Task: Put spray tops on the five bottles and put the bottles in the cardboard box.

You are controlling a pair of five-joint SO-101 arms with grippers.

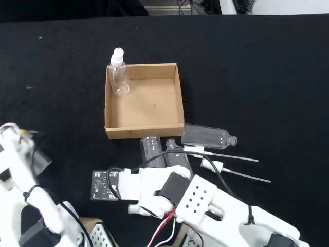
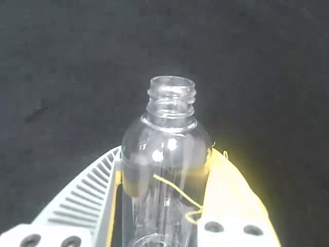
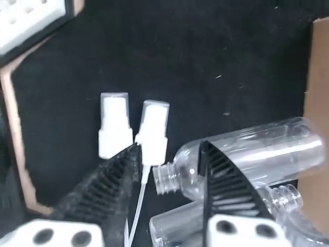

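In the left wrist view my left gripper (image 2: 167,154) is shut on an open-necked clear bottle (image 2: 167,154); the high view has it at the table's left edge (image 1: 40,158). My right gripper (image 3: 169,149) is open, its jaws either side of the neck of a lying bottle (image 3: 241,154). Two spray tops (image 3: 114,126) (image 3: 153,133) lie just beyond its fingertips. The cardboard box (image 1: 145,128) holds one capped bottle (image 1: 119,74) in its far left corner. Three topless bottles (image 1: 207,136) (image 1: 151,147) (image 1: 174,150) lie along the box's front.
Two more spray tops with long tubes (image 1: 193,149) (image 1: 212,165) lie right of the bottles. A tan arm base (image 1: 92,225) sits at the near edge. The right arm's body (image 1: 205,203) covers the near middle. Black cloth is open at the back and right.
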